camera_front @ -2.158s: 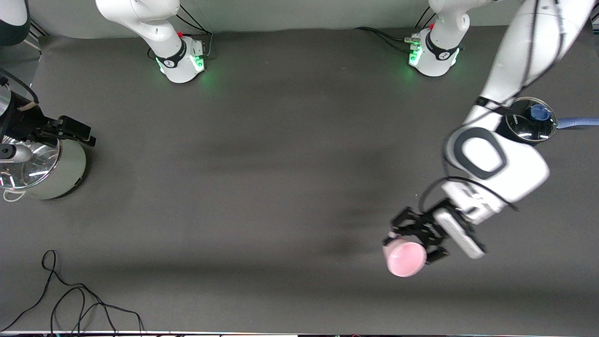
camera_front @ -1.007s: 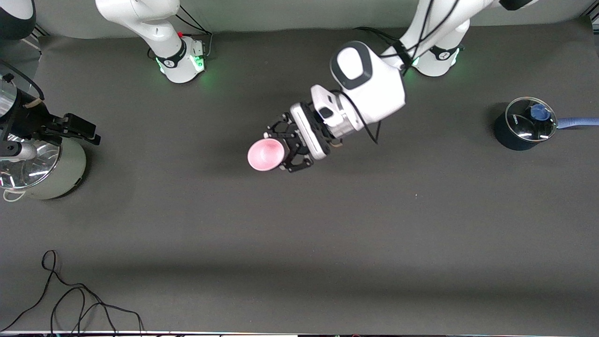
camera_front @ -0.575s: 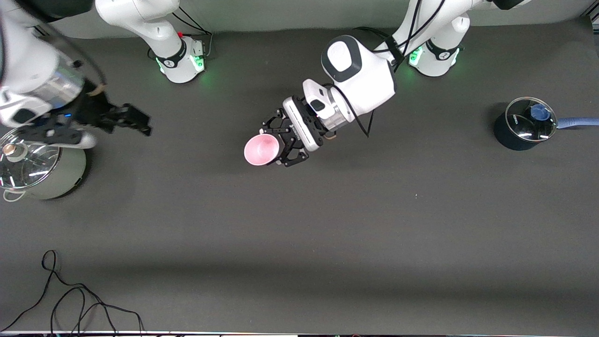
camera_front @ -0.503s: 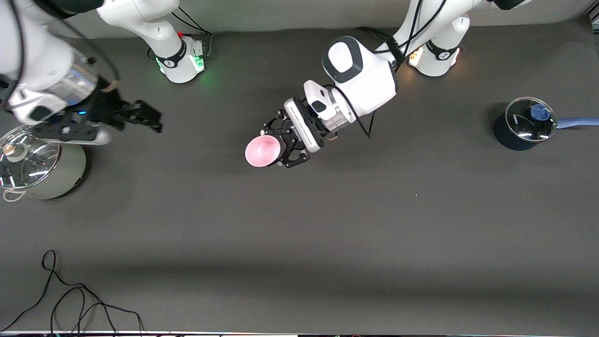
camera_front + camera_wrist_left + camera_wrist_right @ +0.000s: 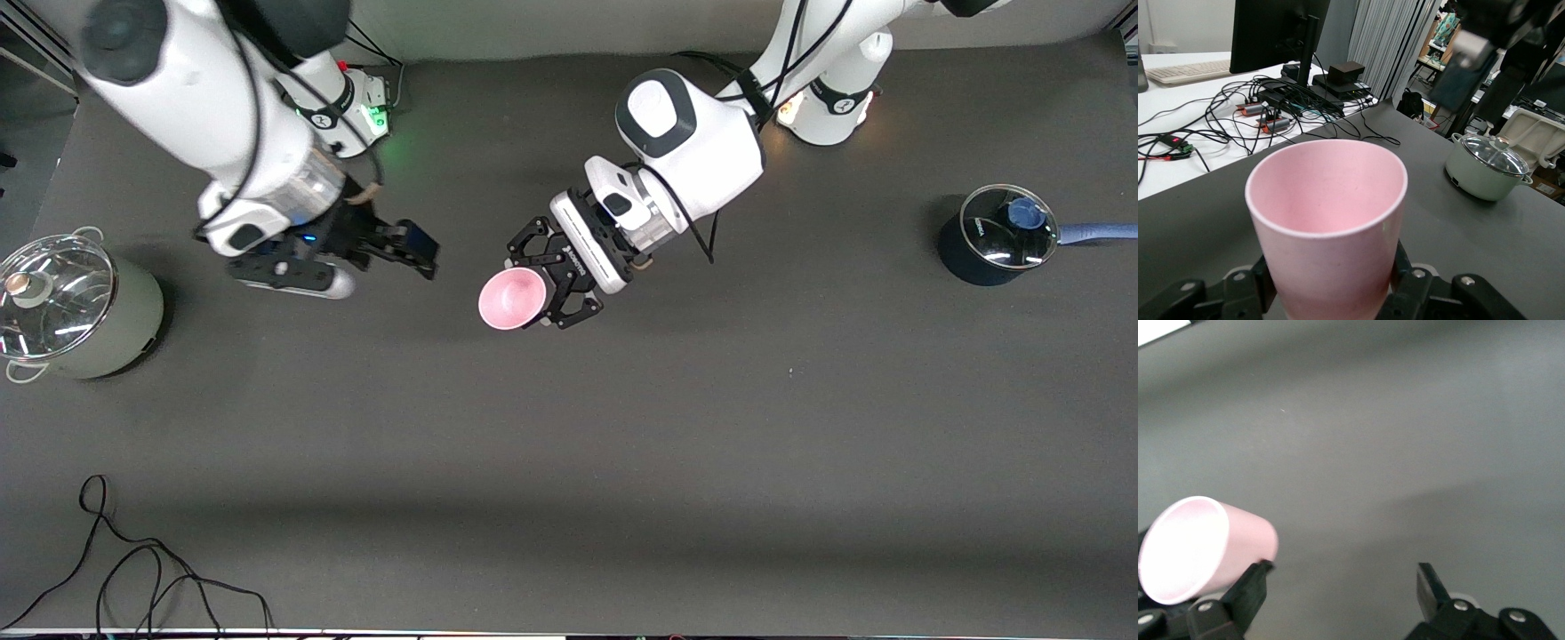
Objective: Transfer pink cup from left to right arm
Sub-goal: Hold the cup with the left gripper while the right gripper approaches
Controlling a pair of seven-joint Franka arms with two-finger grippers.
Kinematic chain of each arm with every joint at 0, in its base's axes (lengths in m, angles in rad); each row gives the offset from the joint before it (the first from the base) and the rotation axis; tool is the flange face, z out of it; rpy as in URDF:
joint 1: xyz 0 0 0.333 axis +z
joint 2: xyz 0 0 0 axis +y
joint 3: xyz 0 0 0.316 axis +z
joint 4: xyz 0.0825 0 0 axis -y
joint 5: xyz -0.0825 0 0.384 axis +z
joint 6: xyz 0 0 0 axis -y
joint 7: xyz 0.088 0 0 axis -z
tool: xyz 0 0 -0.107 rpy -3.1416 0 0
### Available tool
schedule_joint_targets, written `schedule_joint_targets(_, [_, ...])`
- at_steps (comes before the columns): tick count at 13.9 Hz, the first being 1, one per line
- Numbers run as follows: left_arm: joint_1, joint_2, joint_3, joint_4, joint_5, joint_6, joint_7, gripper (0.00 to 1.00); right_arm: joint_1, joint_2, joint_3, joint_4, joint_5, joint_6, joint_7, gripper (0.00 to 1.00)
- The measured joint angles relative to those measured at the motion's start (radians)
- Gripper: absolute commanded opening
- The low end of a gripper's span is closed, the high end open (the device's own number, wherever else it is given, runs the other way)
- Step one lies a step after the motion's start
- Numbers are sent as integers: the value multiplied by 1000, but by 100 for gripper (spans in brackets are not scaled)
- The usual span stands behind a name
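Swinging in fast from the pot end, our right gripper (image 5: pixel 418 252) is now near the pink cup (image 5: pixel 508 300), with its jaws wide and empty. Our left gripper (image 5: pixel 553 286) has also moved and squeezes the cup's base, holding it up over the middle of the table (image 5: pixel 622 444). We think the hand-over is next. We count one cup, two pots (image 5: pixel 67 311) (image 5: pixel 996 236), two arms.
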State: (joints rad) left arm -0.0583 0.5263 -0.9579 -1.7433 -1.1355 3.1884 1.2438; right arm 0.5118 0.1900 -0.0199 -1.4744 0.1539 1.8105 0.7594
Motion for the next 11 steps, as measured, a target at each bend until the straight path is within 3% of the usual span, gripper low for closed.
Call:
schedule_joint_targets(3, [-1, -1, 0, -1, 2, 16, 2, 27, 23, 18, 0, 17, 0, 69, 63, 100])
schedule_joint_targets(11, [-15, -1, -1, -18, 2, 63, 4, 28, 24, 76, -5, 79, 0, 91, 84, 100])
